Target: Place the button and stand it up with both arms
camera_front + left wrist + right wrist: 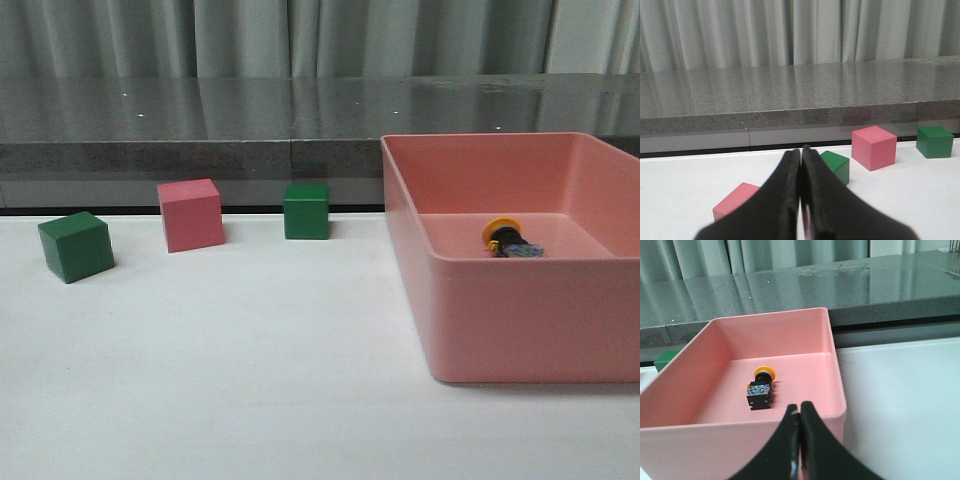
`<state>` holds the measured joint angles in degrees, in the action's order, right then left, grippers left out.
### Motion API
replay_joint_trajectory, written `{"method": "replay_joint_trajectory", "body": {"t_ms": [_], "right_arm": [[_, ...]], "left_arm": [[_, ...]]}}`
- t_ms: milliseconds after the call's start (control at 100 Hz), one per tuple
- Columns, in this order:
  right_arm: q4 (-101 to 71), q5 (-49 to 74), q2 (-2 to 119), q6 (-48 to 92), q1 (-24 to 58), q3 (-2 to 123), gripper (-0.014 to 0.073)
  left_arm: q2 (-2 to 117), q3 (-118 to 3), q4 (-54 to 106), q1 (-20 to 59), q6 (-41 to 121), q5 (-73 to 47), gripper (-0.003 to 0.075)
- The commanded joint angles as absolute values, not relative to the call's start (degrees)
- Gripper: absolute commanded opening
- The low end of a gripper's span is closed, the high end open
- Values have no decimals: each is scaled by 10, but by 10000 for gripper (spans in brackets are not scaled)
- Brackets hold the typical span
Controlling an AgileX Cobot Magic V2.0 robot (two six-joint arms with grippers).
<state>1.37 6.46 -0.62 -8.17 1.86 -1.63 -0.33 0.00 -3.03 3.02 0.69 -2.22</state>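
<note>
Button is just lying on its side inside the pink bin on the right, while both the left gripper and right gripper sit pinched together, holding nothing.

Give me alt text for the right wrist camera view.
A yellow-capped button lies on its side inside a pink bin on a white table. The right end effector, shut and empty, sits at the bin's near wall.

left end effector: fingers pressed together | right end effector: fingers pressed together
</note>
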Motion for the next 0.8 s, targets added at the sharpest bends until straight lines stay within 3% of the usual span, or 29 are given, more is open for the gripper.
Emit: {"method": "replay_joint_trajectory", "body": {"t_ms": [0,560,720,790], "right_arm": [[15,19,-18,-77,19,-7,-76],[15,17,-18,-77,19,-7,-76],[16,-88,-16,-77,19,-2,-76],[16,-80,-9,-77,19,25,-76]], "left_arm": [[-20,26,-29,28,0,24,-20],[-20,26,-29,28,0,24,-20],[-20,26,-29,28,0,24,-20],[-20,26,-29,28,0,24,-20]]}}
